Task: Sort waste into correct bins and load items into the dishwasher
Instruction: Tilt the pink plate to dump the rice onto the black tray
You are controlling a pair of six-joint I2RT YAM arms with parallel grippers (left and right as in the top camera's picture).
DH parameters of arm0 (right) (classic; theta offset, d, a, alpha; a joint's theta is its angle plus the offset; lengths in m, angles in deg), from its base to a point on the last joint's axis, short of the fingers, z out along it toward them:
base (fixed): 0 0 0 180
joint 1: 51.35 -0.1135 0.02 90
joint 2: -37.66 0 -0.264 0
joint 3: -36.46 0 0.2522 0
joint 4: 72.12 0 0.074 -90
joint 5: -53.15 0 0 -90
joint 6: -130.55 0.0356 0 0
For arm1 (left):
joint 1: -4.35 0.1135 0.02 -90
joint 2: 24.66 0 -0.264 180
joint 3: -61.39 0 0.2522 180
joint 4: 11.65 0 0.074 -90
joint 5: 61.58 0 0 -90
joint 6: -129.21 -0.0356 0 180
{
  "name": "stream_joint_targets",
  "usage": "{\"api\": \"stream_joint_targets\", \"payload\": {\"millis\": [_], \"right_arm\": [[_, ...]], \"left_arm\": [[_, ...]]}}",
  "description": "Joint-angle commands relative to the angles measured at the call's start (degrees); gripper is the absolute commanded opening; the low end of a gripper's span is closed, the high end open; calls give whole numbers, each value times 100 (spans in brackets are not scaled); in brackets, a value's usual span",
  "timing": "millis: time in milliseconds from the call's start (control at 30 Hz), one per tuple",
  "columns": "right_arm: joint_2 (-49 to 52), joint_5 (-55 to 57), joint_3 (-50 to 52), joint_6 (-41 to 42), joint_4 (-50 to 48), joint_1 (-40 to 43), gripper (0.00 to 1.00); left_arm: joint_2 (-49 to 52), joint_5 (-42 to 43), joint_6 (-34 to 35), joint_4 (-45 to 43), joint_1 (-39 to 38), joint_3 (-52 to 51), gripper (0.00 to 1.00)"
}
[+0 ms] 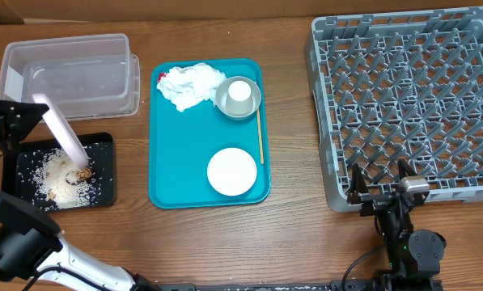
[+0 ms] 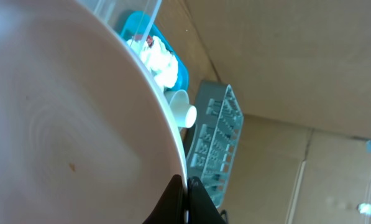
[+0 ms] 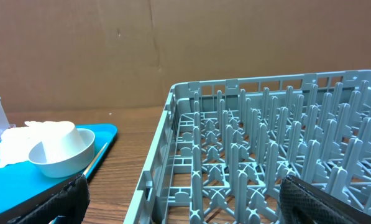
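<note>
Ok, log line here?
left gripper: shut on large plate, tilted over black tray; rice: in tray; right gripper: open, by dish rack

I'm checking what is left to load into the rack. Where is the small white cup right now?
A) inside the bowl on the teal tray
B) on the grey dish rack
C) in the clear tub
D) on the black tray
A: the overhead view shows the small white cup sitting inside the bowl on the teal tray, beside the crumpled napkins.

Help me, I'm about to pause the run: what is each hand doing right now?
Left hand: closed on the large pale plate, tilted over the black tray.
Right hand: open, holding nothing, by the dish rack.
</note>
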Motion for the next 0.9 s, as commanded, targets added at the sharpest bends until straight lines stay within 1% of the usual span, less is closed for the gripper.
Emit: {"api": "stream_joint_targets", "payload": {"millis": [0, 33, 67, 100, 133, 200, 233, 333, 433, 533, 633, 667, 700, 733, 767, 800, 833, 867], "right_arm": [[-57, 48, 59, -39, -24, 15, 100], [-57, 48, 59, -39, -24, 15, 100], [-57, 48, 59, -39, -24, 15, 100], [-57, 48, 59, -39, -24, 15, 100], [-57, 48, 59, -39, -24, 15, 100], [-57, 48, 59, -39, -24, 15, 100], [-57, 48, 59, -39, -24, 15, 100], [-57, 48, 59, -39, -26, 15, 100], [-57, 48, 59, -39, -26, 15, 100], [-57, 48, 59, -39, -26, 15, 100], [-57, 48, 59, -39, -24, 15, 100], [-57, 48, 59, -39, -26, 15, 100], [-57, 48, 59, -39, -24, 15, 100], [-57, 48, 59, -39, -26, 15, 100], [-57, 48, 59, -39, -24, 15, 100], [-57, 48, 59, -39, -24, 15, 100], [-57, 48, 59, -39, -24, 15, 100], [-57, 48, 59, -39, -26, 15, 100]], "left_arm": [[-149, -162, 203, -83, -92, -55, 4], [-146, 4, -9, 101, -96, -55, 4], [-155, 343, -503, 118, -96, -55, 4], [-155, 605, -817, 118, -94, -55, 4], [-153, 675, -820, 118, -85, -55, 4], [-153, 623, -501, 118, -85, -55, 4], [-153, 597, -448, 118, -85, -55, 5], [-151, 597, -879, 116, -61, -55, 4], [-131, 699, -754, 118, -52, -85, 4], [-118, 466, -525, 118, -46, -87, 4], [-122, 654, -684, 118, -15, -90, 4], [-118, 496, -577, 114, -15, -90, 4], [-98, 223, -140, 90, -15, -90, 4], [-92, 195, 37, 94, -15, -90, 4], [-92, 334, -168, 111, -13, -90, 4], [-94, 516, -581, 118, -9, -90, 4], [-94, 437, -798, 118, -2, -90, 4], [-83, 162, -481, 118, -4, -92, 4]]}}
